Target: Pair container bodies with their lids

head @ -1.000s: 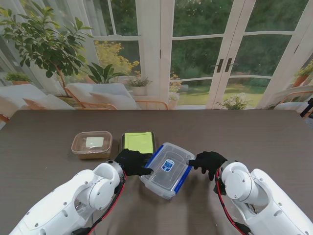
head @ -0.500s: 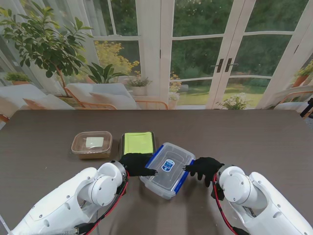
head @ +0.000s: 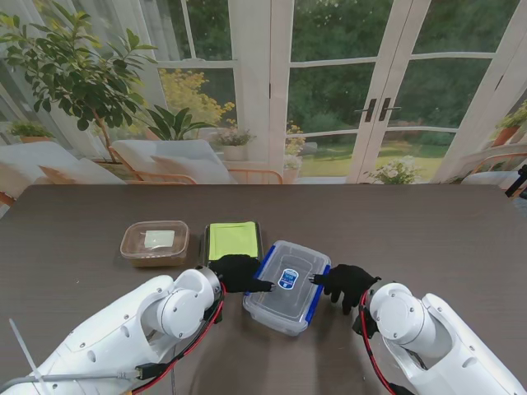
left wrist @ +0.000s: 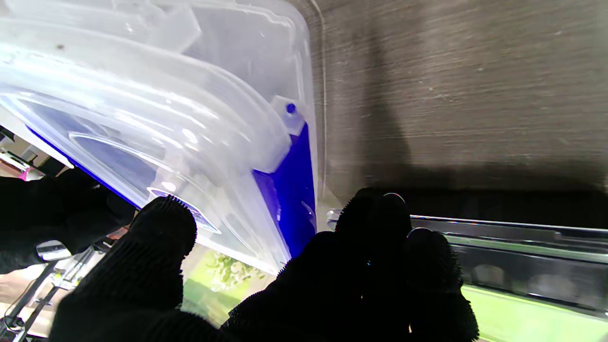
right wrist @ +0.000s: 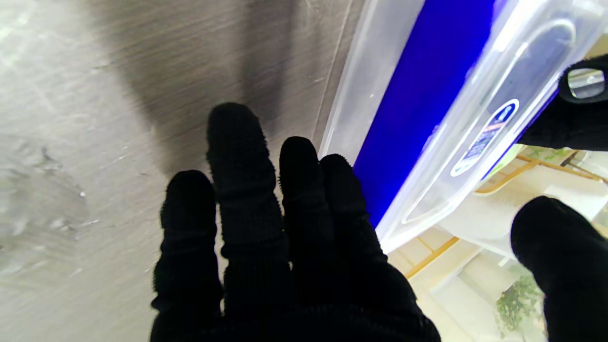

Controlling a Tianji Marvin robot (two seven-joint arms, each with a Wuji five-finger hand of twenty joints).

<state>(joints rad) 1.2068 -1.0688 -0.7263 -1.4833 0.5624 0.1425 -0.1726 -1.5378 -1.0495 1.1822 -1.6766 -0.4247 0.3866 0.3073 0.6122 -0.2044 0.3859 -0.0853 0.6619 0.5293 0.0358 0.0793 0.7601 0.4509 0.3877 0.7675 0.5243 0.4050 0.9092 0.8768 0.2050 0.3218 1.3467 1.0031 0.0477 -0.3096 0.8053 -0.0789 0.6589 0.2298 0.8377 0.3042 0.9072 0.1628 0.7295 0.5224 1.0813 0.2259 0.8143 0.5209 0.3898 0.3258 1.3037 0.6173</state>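
Clear rectangular plastic container with blue side clips and lid on (head: 286,286) sits on dark wood-grain bench (head: 428,230), around the middle. Glass doors and plants behind. Left hand (head: 239,273) touches its left side, right hand (head: 347,282) its right side; fingers of both spread, whether either grips it I cannot tell. Black container with green lid (head: 232,239) just beyond the left hand. Clear brownish tub (head: 155,243) farther left, something pale inside. Right half of bench bare.

arms: glossy white, rounded | hands: black knit gloves (nubby) | cables: red, black
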